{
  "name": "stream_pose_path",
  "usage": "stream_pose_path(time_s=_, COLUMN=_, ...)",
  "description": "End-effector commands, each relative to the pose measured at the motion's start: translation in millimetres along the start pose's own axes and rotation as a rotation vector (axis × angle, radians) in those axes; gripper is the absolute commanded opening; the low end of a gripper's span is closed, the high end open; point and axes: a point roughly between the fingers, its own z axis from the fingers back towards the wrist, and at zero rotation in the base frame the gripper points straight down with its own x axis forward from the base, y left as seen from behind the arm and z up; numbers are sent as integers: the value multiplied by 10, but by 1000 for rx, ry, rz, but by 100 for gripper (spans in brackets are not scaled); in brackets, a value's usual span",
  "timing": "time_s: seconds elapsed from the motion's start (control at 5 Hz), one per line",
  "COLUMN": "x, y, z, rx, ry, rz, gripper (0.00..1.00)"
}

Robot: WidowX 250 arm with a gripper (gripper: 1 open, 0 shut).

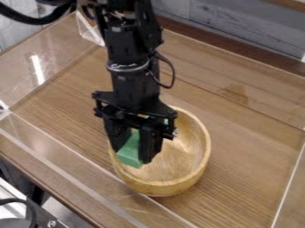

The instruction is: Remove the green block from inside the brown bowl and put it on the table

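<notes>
Extraction step in hand: pincer (135, 147) down inside the brown bowl (191, 160), fingers either side of the green block (128, 153) and seemingly clamped on it, block apparently tilted above the bowl floor. Next, by judgement: straight lift clear of the thick rim, then across to bare worktop (238, 93) beyond the bowl. Acrylic wall (71, 191) close beside the bowl's near side; far side roomier.

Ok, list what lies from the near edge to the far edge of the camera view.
Near acrylic wall → brown bowl with the green block between the end effector fingers → bare table → far acrylic wall.
</notes>
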Motion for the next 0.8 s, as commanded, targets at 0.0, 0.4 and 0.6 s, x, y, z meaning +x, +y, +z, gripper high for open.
stream_pose_path(time_s=0.0, x=95, y=-3, z=163, rx=-4, ry=-69, rz=1, gripper=0)
stream_pose_path(time_s=0.4, x=109, y=-6, z=165, rx=-10, ry=-74, rz=1, gripper=0)
stream_pose_path(time_s=0.6, x=113, y=-4, z=151, rx=-14, ry=-74, rz=2, gripper=0)
